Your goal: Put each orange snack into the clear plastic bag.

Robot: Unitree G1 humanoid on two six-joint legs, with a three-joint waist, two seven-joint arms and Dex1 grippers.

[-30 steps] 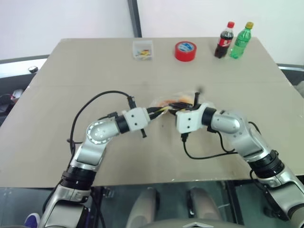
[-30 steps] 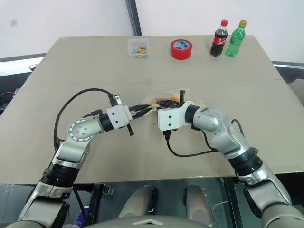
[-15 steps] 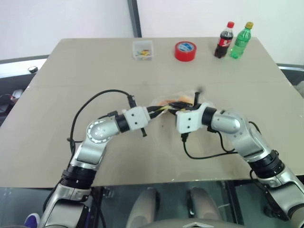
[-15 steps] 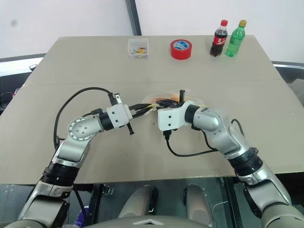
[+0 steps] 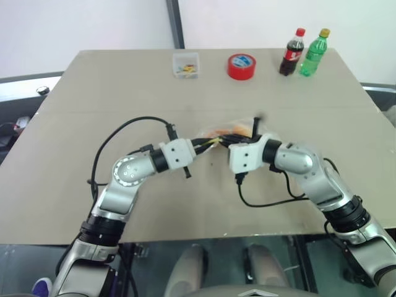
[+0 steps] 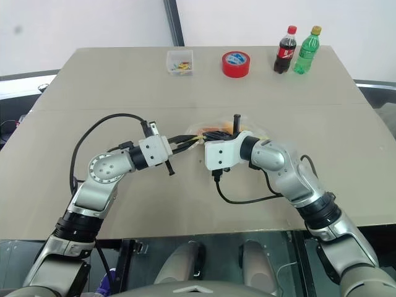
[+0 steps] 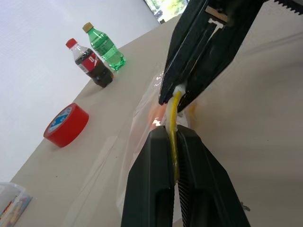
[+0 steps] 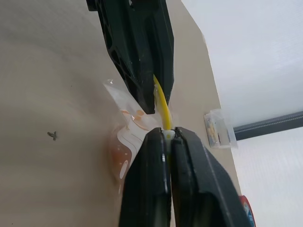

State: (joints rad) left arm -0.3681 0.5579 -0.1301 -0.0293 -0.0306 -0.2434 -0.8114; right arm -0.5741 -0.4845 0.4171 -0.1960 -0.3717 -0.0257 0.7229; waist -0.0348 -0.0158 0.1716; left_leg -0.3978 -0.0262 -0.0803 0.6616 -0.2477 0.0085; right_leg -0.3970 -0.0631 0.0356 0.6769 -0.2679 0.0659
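**Both grippers pinch the bag's yellow strip**

At the frame's middle, the left gripper [image 7: 174, 156] and right gripper [image 8: 166, 142] pinch the yellow strip [image 7: 174, 113] of the clear plastic bag [image 5: 232, 131] from opposite ends. Orange snacks [image 8: 120, 153] lie inside, below the strip.

The bag [image 5: 230, 132] hung mid-table [image 5: 74, 124] between both grippers, with the small box [image 5: 185, 64], tape roll [image 5: 241, 66] and two bottles [image 5: 292, 52] ranged left to right along the far edge.
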